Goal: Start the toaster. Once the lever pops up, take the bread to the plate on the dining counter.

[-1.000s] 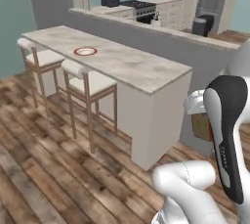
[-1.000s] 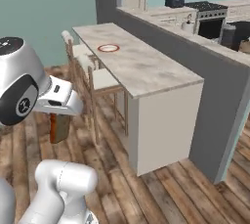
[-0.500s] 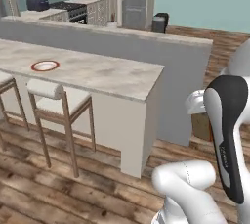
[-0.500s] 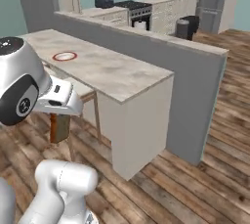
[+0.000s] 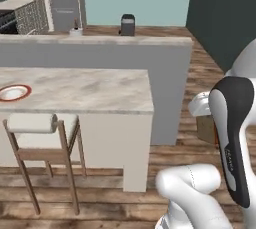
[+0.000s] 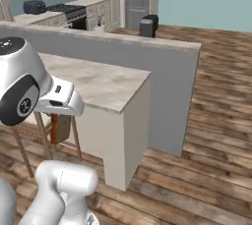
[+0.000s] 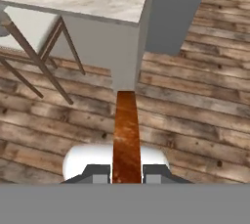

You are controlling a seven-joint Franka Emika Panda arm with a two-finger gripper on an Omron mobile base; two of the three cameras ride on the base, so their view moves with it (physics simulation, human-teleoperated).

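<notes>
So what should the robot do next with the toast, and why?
Probably carry it up and over toward the plate. The tool is shut on the bread, held edge-on low over the wooden floor, beside the end of the dining counter. The plate sits farther along that counter, so the bread has to rise above the countertop first.

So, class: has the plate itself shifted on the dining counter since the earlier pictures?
No. The plate lies near the dining counter edge above the stools, as before; it sits elsewhere in the picture because the base drove and the whole scene shifted.
</notes>
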